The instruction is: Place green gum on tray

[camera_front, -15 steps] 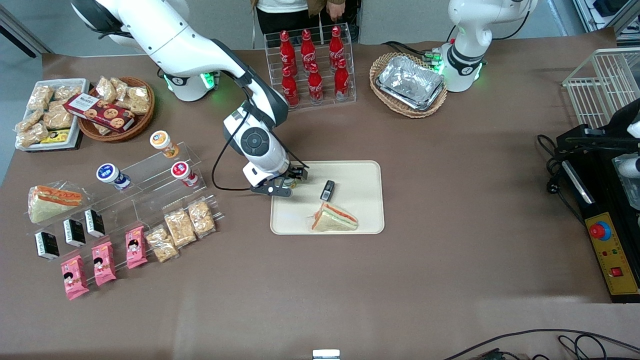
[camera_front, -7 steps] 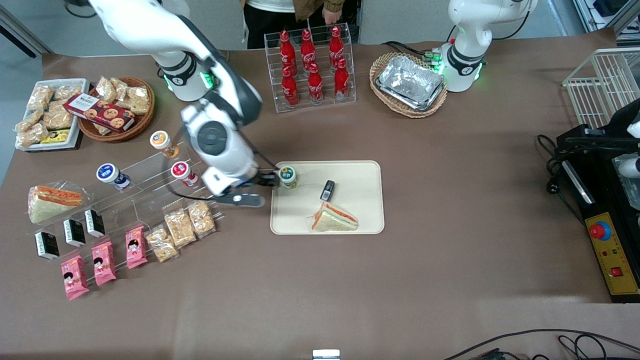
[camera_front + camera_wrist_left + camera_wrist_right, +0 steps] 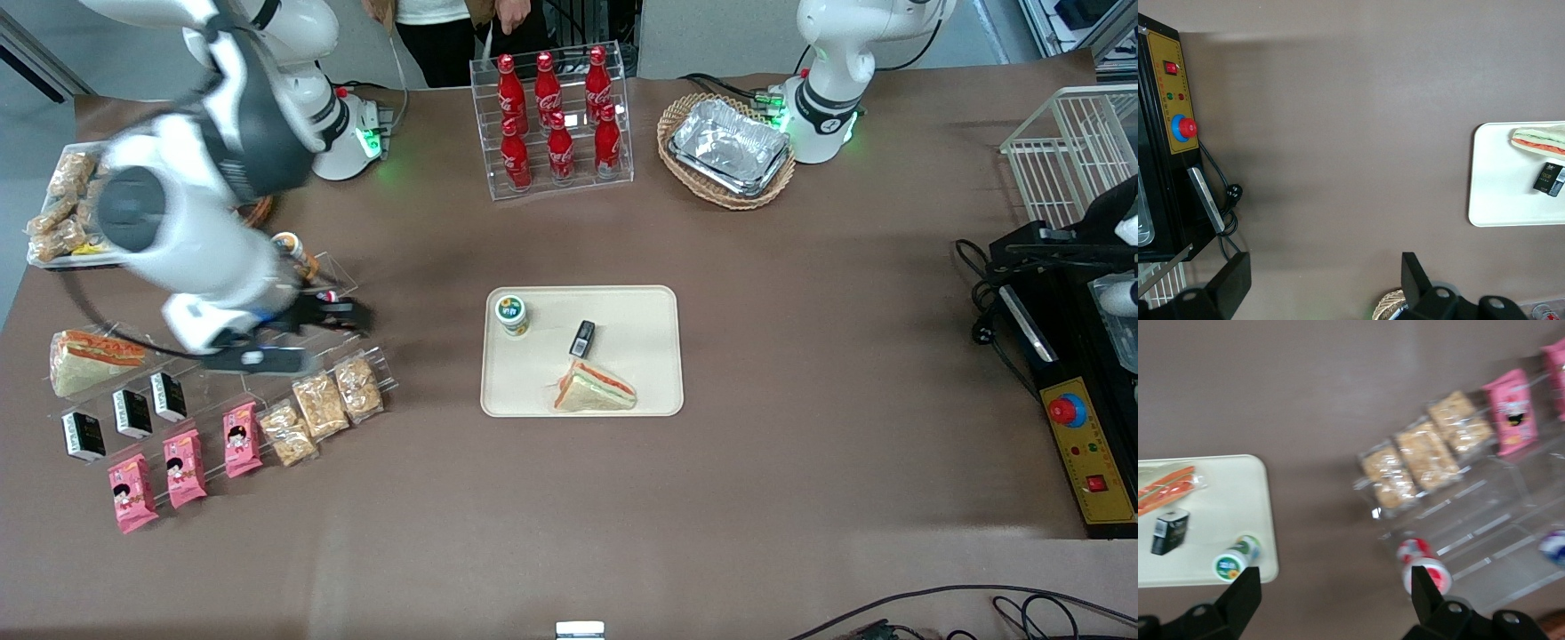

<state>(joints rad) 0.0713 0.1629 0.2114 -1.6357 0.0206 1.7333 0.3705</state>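
gripper (image 3: 342,313) withdrawn, green gum (image 3: 511,315) on tray (image 3: 640,356)

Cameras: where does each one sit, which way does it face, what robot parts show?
Front view: high above the table, looking down; arm and gripper over the clear rack.
Right wrist view: on the working arm, facing down at tray and green gum; open fingers show.
Left wrist view: parked arm, facing bare table and tray edge.
Shared: tray, sandwich.

Red bottles (image 3: 551,116) in the clear rack: showing white Coca-Cola script.
Other packets, gum lids, tray items: showing print too small for reading.
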